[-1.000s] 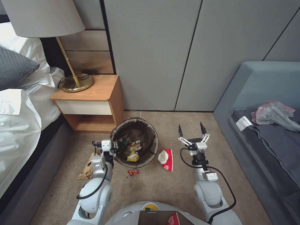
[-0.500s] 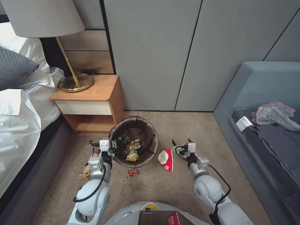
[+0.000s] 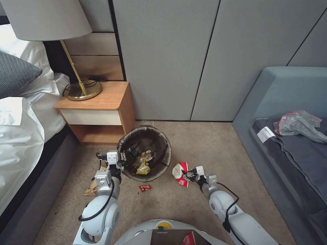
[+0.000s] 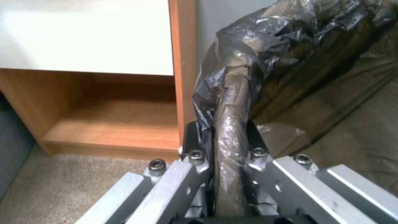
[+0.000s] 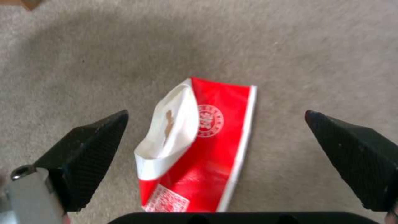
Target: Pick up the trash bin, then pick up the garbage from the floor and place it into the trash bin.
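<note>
Here your left gripper (image 3: 123, 160) clamps the bag-lined rim of the trash bin (image 3: 146, 131), which is held up off the floor (image 3: 190, 143) beside the nightstand (image 3: 102, 102). Your right gripper (image 5: 215, 140) hangs spread wide over the red-and-white wrapper (image 5: 199, 143); you likely need to descend and close. The right wrist view shows that straddle; the left shows the pinch.

The head camera looks steeply down on the beige-brown carpet floor (image 3: 177, 204), while the left wrist camera sits close against the dark bag-lined rim of the round trash bin (image 4: 232, 102) and the right wrist camera, seemingly low, faces the flat red-and-white wrapper (image 5: 199, 146) also seen from above.
</note>
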Robot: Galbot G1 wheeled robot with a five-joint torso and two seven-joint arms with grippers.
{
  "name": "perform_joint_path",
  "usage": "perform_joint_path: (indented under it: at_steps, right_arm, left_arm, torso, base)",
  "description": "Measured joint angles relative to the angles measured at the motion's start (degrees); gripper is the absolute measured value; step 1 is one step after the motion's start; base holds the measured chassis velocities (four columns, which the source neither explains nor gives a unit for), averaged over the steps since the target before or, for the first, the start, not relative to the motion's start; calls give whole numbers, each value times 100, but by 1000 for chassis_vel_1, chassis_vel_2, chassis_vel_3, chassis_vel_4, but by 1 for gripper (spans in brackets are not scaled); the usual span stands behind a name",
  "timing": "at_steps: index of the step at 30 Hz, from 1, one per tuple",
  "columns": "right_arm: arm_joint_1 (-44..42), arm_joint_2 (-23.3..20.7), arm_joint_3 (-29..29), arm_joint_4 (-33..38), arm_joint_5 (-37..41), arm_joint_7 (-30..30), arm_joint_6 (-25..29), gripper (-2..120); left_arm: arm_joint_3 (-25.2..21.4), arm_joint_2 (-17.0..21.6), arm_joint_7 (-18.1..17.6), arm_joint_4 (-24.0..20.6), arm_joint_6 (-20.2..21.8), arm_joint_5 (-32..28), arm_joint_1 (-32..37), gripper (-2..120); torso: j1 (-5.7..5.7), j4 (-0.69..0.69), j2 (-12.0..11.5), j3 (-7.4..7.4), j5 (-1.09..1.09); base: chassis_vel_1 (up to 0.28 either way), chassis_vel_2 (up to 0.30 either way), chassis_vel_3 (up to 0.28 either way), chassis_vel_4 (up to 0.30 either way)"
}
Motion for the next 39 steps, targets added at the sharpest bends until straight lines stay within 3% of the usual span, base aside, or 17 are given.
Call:
perform_joint_path:
  at_steps: [20,27,32,35,39]
  right_arm:
    - [868,818,-435,-1296,-19,-71,154,100]
    - [832,881,-257,-1856,-197,-163,459,71]
    - [816,878,-176,-1963,-231,-200,560,58]
    - [791,870,-127,-1961,-248,-214,600,42]
    - [779,868,-89,-1933,-284,-208,629,30]
  left_arm:
    - [-9,-63,-4,108,6,69,12,2]
    - [-32,-59,-12,124,4,70,2,2]
    - [-27,-59,-16,134,4,70,0,2]
    - [-21,-56,-16,134,3,70,-4,2]
    - [-19,-51,-17,135,3,68,-15,2]
  torso:
    - [0,1,0,0,0]
    - [0,-1,0,0,0]
    - [0,1,1,-1,1]
    - [0,1,1,-1,1]
    - [0,-1,1,0,0]
  base:
    - [0,0,0,0]
    - [0,0,0,0]
    - [0,0,0,0]
    - [0,0,0,0]
    - [0,0,0,0]
